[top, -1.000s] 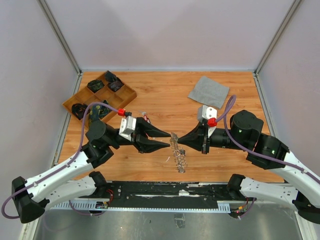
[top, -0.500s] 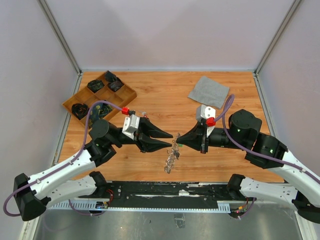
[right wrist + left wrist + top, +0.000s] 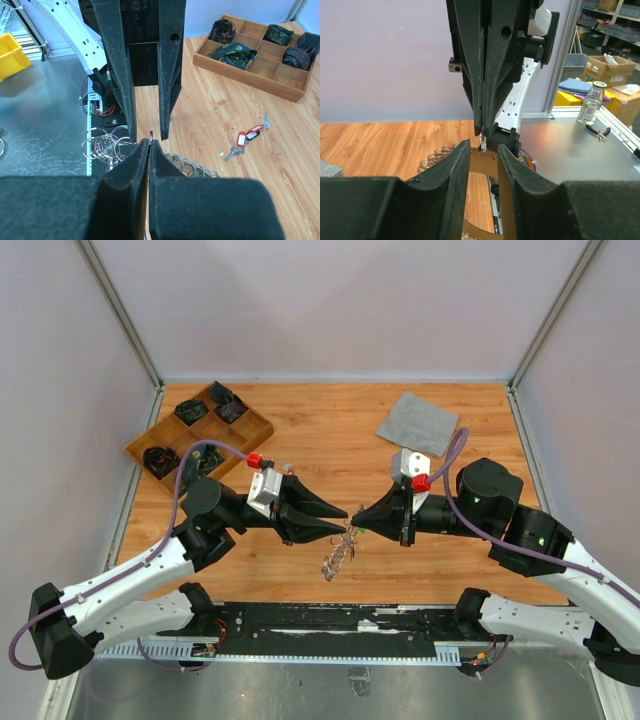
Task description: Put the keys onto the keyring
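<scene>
Hanging from the right tool, whose jaws are pinched shut on its thin wire, the keyring dangles between the two arms. The left tool meets it tip to tip, jaws apart and straddling the same wire, gripping nothing. The red-tagged keys lie untouched on the desk near the wooden tray. The step looks like steadying or passing the ring; next, the left tool should pinch the wire just beside the right's grip.
</scene>
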